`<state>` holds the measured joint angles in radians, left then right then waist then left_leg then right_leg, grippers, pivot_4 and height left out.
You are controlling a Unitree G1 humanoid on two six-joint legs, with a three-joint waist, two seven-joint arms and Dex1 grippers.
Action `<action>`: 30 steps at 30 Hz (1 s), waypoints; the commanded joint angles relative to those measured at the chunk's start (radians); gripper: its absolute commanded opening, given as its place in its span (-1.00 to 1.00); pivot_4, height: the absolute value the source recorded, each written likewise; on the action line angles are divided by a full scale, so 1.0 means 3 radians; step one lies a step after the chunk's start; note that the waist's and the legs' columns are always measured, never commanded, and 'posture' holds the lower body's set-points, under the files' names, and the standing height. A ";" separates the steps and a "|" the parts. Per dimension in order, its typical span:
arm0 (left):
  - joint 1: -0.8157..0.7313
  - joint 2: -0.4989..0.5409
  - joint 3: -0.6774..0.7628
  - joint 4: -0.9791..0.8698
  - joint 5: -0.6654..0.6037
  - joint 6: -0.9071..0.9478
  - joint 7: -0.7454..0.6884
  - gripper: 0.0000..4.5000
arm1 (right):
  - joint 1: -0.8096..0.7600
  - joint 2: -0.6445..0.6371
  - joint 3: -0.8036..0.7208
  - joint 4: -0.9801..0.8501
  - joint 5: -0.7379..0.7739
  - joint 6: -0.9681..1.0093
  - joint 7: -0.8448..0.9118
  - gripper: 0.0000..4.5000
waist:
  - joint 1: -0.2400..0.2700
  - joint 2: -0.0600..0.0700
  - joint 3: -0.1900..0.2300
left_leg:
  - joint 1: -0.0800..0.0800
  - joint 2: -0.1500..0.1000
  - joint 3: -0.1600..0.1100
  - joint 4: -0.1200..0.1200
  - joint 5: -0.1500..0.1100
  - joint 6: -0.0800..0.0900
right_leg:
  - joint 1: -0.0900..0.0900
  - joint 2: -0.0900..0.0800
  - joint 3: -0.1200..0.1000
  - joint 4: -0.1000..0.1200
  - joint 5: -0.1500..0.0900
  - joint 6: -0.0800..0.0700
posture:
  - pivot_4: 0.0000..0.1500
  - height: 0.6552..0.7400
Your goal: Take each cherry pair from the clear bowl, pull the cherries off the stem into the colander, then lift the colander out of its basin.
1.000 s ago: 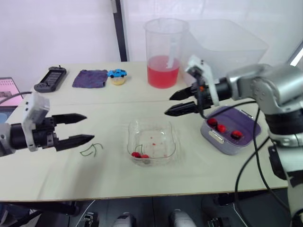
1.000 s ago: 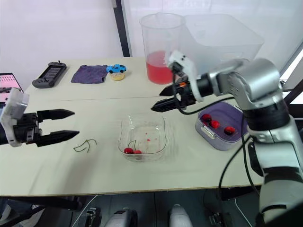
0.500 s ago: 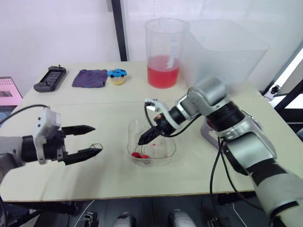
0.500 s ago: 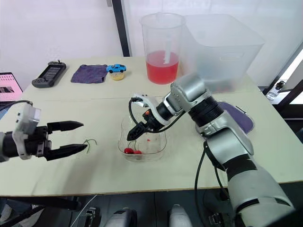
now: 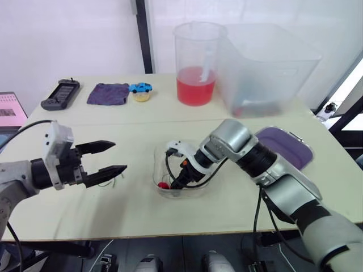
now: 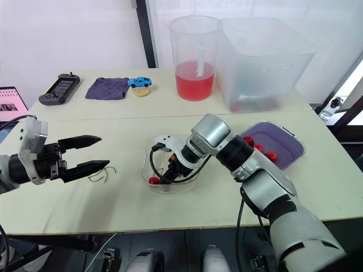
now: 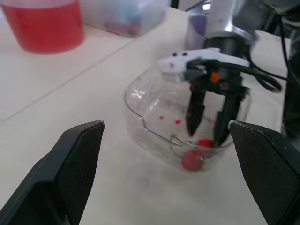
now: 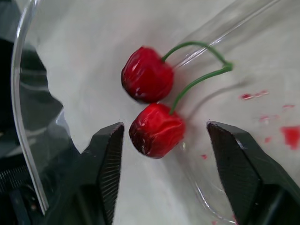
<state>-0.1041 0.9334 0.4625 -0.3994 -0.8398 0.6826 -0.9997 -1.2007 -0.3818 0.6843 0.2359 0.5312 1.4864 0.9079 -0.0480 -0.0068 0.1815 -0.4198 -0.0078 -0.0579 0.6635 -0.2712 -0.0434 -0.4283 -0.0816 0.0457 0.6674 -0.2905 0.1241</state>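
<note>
The clear bowl (image 5: pixel 182 148) sits mid-table with one cherry pair (image 8: pixel 149 77) on a green stem lying at its near-left side. My right gripper (image 5: pixel 173 182) reaches down into the bowl, open, its fingers (image 8: pixel 107 161) on either side of the nearer cherry (image 8: pixel 157 131) without closing on it. My left gripper (image 5: pixel 117 157) hovers open over the table to the left of the bowl, holding nothing. The purple colander (image 6: pixel 273 143) in its basin stands right of the bowl with red cherries (image 6: pixel 270 154) in it.
A loose green stem (image 6: pixel 105 172) lies by the left gripper. At the back stand a pitcher of red liquid (image 5: pixel 196 63) and a large clear tub (image 5: pixel 267 67). A purple cloth (image 5: pixel 108 93), a blue toy car (image 5: pixel 140 88) and a black controller (image 5: pixel 60 94) lie back left.
My right gripper swung left from beside the colander and dropped into the bowl, down around the cherry pair. The left gripper edged right toward the bowl.
</note>
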 commanded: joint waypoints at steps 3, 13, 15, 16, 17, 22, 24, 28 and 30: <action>-0.0050 0.0029 0.0004 -0.0011 0.0004 -0.0060 -0.0017 1.00 | -0.0021 0.0002 0.0082 -0.0077 -0.0103 -0.0172 0.0060 0.41 | 0.0000 0.0000 0.0000 | 0.0000 0.0000 0.0000 0.0000 0.0000 0.0000 | 0.0000 0.0000 0.0000 0.0000 0.0000 0.0000 | 1.00 0.85; -0.0107 0.0059 0.0007 0.0102 0.0060 -0.0091 -0.0064 1.00 | -0.0006 -0.0016 0.0080 -0.0074 -0.0201 -0.0291 0.0137 -0.34 | 0.0002 0.0000 0.0000 | 0.0000 0.0000 -0.0001 0.0000 0.0000 0.0000 | 0.0000 0.0000 0.0000 0.0000 0.0000 0.0000 | 1.00 0.85; -0.0104 0.0070 0.0020 0.0131 0.0059 -0.0085 -0.0083 1.00 | -0.0023 -0.0082 0.0060 -0.0132 -0.0221 -0.0369 0.0192 -0.34 | 0.0004 0.0000 0.0000 | 0.0000 0.0000 -0.0001 0.0000 0.0000 0.0000 | 0.0000 0.0000 0.0000 0.0000 0.0000 0.0000 | 1.00 0.85; -0.0113 0.0072 0.0012 0.0146 0.0066 -0.0089 -0.0090 1.00 | -0.0027 -0.0113 0.0046 -0.0153 -0.0241 -0.0423 0.0207 -0.34 | 0.0008 0.0000 0.0000 | 0.0000 0.0000 0.0000 0.0000 0.0000 0.0000 | 0.0000 0.0000 0.0000 0.0000 0.0000 0.0000 | 1.00 0.85; -0.0131 0.0070 -0.0002 0.0161 0.0070 -0.0091 -0.0094 1.00 | -0.0025 -0.0150 0.0035 -0.0187 -0.0270 -0.0503 0.0220 -0.34 | 0.0010 0.0000 0.0000 | 0.0000 0.0000 0.0000 0.0000 0.0000 0.0000 | 0.0000 0.0000 0.0000 0.0000 0.0000 0.0000 | 1.00 0.85; -0.0293 0.0033 -0.0078 0.0252 0.0054 -0.0084 -0.0065 1.00 | 0.0002 -0.0410 -0.0205 -0.0487 -0.0457 -0.1138 0.0285 -0.34 | 0.0010 0.0000 0.0000 | 0.0000 -0.0001 -0.0001 0.0001 0.0000 0.0000 | 0.0001 0.0000 -0.0001 -0.0001 0.0000 0.0000 | 1.00 0.85; -0.0372 0.0025 -0.0108 0.0314 0.0043 -0.0063 -0.0066 1.00 | 0.0013 -0.0512 -0.0377 -0.0645 -0.0457 -0.1215 0.0290 -0.34 | 0.0009 0.0000 0.0000 | 0.0000 -0.0001 0.0000 0.0001 0.0000 0.0000 | 0.0000 -0.0001 -0.0001 -0.0001 0.0000 0.0000 | 1.00 0.85; -0.0634 -0.0010 -0.0247 0.0521 0.0060 -0.0076 -0.0098 1.00 | 0.0150 -0.0847 -0.0559 -0.1095 -0.0636 -0.1631 0.0302 -0.34 | 0.0019 -0.0001 0.0000 | 0.0000 0.0000 0.0000 0.0000 0.0000 0.0000 | 0.0000 0.0000 -0.0001 -0.0002 0.0000 0.0000 | 1.00 0.85; -0.0783 -0.0044 -0.0320 0.0616 0.0052 -0.0067 -0.0105 1.00 | 0.0236 -0.0937 -0.0646 -0.1248 -0.0749 -0.1862 0.0249 -0.34 | 0.0018 -0.0001 -0.0001 | 0.0000 -0.0001 0.0000 0.0001 0.0000 0.0000 | 0.0004 -0.0001 -0.0003 -0.0002 0.0000 0.0000 | 1.00 0.85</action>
<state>-0.3106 0.9232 0.3682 -0.2225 -0.8174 0.6703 -1.0235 -1.1292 -0.6530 0.5304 -0.0802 0.3340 0.9894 0.9901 -0.0426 -0.0071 0.1814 -0.4198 -0.0081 -0.0577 0.6639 -0.2711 -0.0435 -0.4273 -0.0818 0.0450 0.6667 -0.2905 0.1242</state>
